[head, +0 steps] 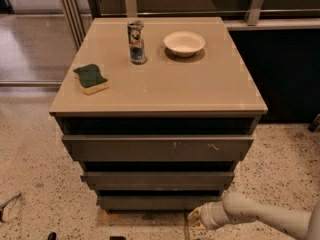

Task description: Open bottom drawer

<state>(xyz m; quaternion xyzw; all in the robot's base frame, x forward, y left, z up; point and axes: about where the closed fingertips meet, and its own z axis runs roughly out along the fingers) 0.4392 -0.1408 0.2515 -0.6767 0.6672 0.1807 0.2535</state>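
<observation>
The tan-topped cabinet [165, 91] has three dark grey, handleless drawer fronts. The bottom drawer [157, 202] is the lowest and narrowest front, unmarked, just above the floor. The widest front [157, 148] carries pale scratch marks, with the middle front [157, 180] under it. My gripper [196, 215] is at floor level, at the bottom drawer's lower right corner. Its pale arm [260, 218] comes in from the lower right. The fingers are visible to the left of the wrist.
On the cabinet top stand a can [136, 42], a white bowl [184, 43] and a green-and-yellow sponge [91, 78]. A dark counter [280, 74] stands to the right. Speckled floor [35, 174] surrounds the cabinet. A metal object [9, 202] lies at the lower left.
</observation>
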